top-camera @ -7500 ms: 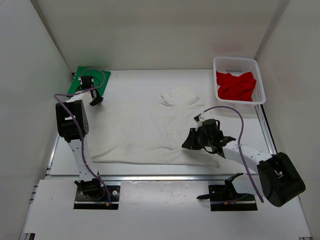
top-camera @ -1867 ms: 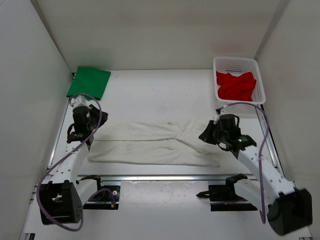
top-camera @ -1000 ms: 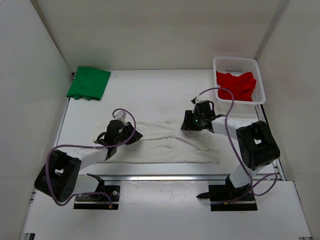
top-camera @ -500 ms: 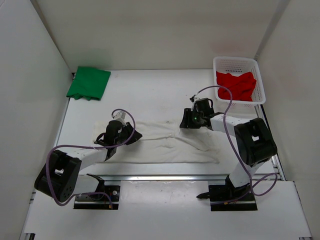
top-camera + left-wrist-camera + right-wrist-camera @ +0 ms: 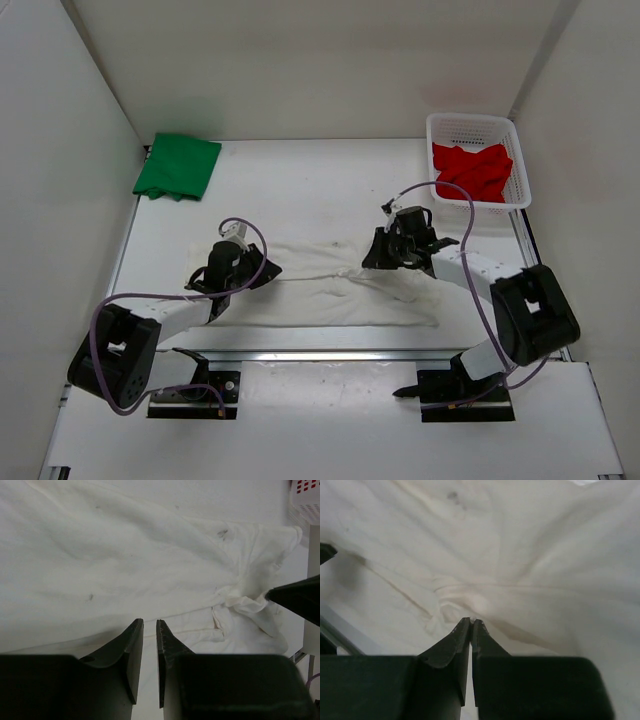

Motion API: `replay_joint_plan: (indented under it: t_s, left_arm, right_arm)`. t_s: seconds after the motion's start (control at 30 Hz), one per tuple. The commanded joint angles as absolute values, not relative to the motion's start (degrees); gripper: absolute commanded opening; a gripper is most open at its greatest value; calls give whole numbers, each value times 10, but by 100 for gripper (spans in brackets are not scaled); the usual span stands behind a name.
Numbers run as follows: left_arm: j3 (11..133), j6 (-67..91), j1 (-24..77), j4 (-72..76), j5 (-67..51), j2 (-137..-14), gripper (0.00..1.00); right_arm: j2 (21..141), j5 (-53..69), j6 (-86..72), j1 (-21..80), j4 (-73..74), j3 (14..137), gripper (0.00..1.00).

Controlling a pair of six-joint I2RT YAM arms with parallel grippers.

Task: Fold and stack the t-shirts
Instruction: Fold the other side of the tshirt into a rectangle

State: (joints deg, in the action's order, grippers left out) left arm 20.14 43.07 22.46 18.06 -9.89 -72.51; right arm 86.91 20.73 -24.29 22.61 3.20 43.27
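Evidently, step in hand: folding the white t-shirt (image 5: 320, 285), which lies as a long left-to-right band on the near-middle of the table (image 5: 300, 190); my reading is that a crosswise fold comes next.
Right gripper (image 5: 471, 621): fingers closed together, nipping a bunched pucker of the white cloth at their tips, on the right part of the band.
Left gripper (image 5: 150, 624): jaws a narrow slit apart, low over the band's left part about midway between its far and near edges; whether any cloth sits between them cannot be told.
Green t-shirt (image 5: 178, 167): folded, in the far left corner, well apart from both arms.
Red t-shirt (image 5: 470, 172): crumpled in the basket (image 5: 478, 120), far right; not yet folded.
Doing it well: the right nip looks thin, a mere pucker, so lift slowly and check that all layers come up, not just the top one. Get a sure hold on the left side before either arm carries. Raise both ends level, move them together, and lay the fold edge on edge.
Risk: a one-sided pull would drag the band askew or undo its lengthwise fold.
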Motion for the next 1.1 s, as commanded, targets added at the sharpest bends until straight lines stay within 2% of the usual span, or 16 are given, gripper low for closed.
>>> replay_joint_plan:
  t_s: [0.0, 0.27, 0.53, 0.57, 0.67, 0.7, 0.77, 0.87, 0.93, 1.07]
  left_arm:
    - [197, 432, 221, 195, -105, -701, 28]
    - [196, 436, 223, 187, -103, -676, 28]
    - [188, 444, 215, 175, -105, -639, 29]
    - [187, 443, 214, 171, -103, -635, 28]
    - [190, 441, 207, 161, -105, -625, 29]
    - [192, 441, 206, 161, -110, -622, 28]
    - [195, 442, 205, 154, -106, -614, 29]
    - [202, 435, 209, 151, -102, -614, 29]
    - [213, 432, 226, 151, -98, -626, 28]
    - [242, 426, 253, 163, -95, -682, 29]
  right_arm:
    - [796, 172, -258, 268, 69, 420, 0]
    - [757, 62, -293, 365, 192, 442, 0]
    - [744, 31, -354, 438, 193, 414, 0]
    - [736, 32, -365, 446, 190, 406, 3]
    - [717, 32, -388, 471, 171, 390, 28]
    - [707, 36, -390, 475, 168, 387, 34]
    - [684, 32, -381, 479, 177, 393, 37]
    - [643, 14, -356, 437, 192, 393, 34]
    - [625, 23, -346, 382, 188, 378, 24]
    - [608, 54, -344, 277, 164, 314, 15]
